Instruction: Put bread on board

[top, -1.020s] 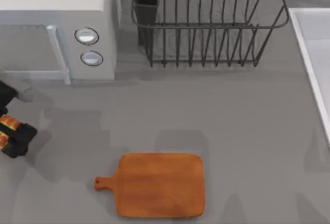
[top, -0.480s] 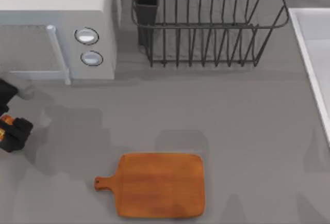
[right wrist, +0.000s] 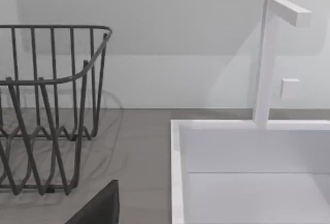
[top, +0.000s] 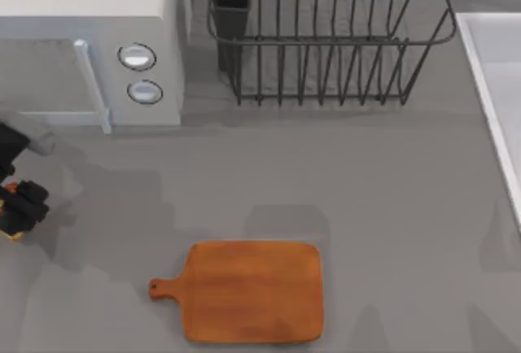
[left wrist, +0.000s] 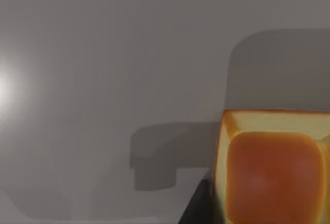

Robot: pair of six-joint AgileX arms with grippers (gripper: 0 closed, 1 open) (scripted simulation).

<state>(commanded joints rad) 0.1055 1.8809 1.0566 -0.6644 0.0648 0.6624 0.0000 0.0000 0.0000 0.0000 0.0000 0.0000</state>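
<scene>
At the far left edge of the table, in the top view, the left gripper (top: 18, 207) is over the grey surface, well apart from the board (top: 254, 291) and below the microwave (top: 89, 40). A small orange bit shows at the gripper in this view, and in the left wrist view the bread (left wrist: 273, 167) sits very close to the camera, with a dark finger (left wrist: 198, 206) just beside it; I judge that the fingers are clenched on the bread, though the contact itself is not plainly shown. The task looks to me about half way: the bread is taken, but the board is bare, so carrying it toward the right and setting it down are left. The bread is a small chunk with an orange-brown crust on its broad face and a paler yellow band along the top and one side. The board lies flat at the lower middle, its handle pointing left. The right arm is parked near the sink (right wrist: 247, 157) and the dish rack (right wrist: 51, 105); whether its fingers are apart or together, I cannot tell.
</scene>
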